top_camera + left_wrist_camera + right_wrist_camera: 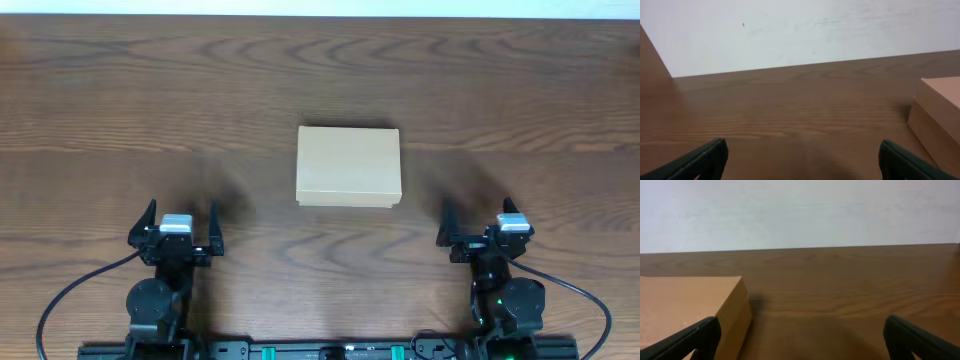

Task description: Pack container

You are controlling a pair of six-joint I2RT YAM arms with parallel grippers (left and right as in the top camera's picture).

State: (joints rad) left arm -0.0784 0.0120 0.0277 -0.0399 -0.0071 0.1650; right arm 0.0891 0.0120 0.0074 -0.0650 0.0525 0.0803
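The container [348,166] is a plain tan cardboard box, lid shut, lying flat in the middle of the wooden table. Its corner shows at the right edge of the left wrist view [940,115] and at the lower left of the right wrist view [690,305]. My left gripper [181,222] is open and empty, near the front edge, left of and nearer than the box; its jaws [802,157] hold nothing. My right gripper [484,218] is open and empty, right of and nearer than the box; its jaws [802,335] hold nothing. No markers or tape roll are in view.
The brown wooden table [120,120] stretches all round the box. A white wall [805,30] stands behind the table's far edge. The arm bases and cables [60,300] sit at the front edge.
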